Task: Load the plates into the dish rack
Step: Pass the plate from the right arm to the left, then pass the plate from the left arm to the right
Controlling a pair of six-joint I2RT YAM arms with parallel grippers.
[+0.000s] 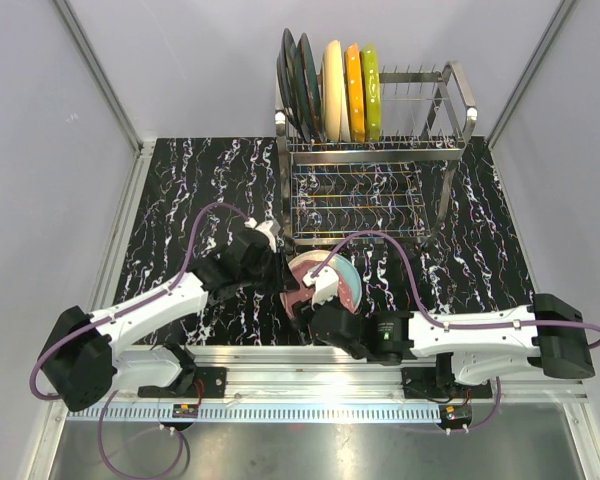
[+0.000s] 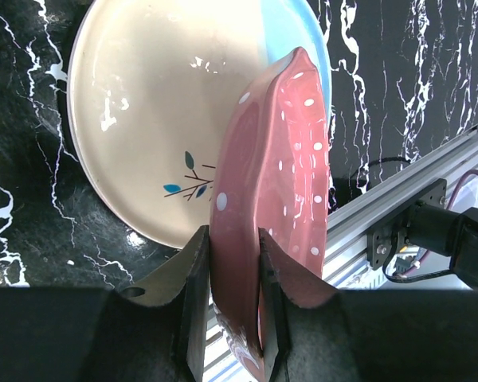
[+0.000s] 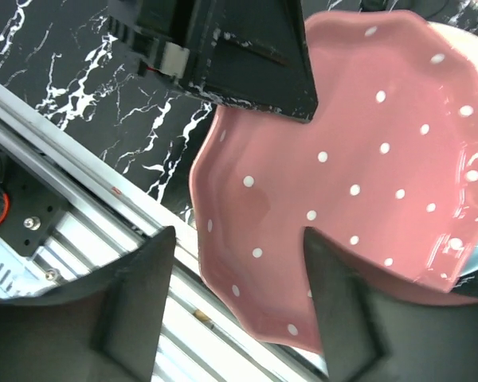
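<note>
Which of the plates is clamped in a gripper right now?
The pink plate with white dots: the left gripper pinches its rim. The cream-and-blue plate lies flat on the table; the other plates stand in the rack.

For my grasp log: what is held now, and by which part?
The left claw pinches the pink dotted plate at its rim; the right claw stands open, holding nothing.

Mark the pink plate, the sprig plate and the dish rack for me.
pink plate (image 2: 291, 183): left wrist view, on its dotted face.
sprig plate (image 2: 151, 111): left wrist view, on the cream centre.
dish rack (image 1: 400, 152): top external view, on the front upper rail.
</note>
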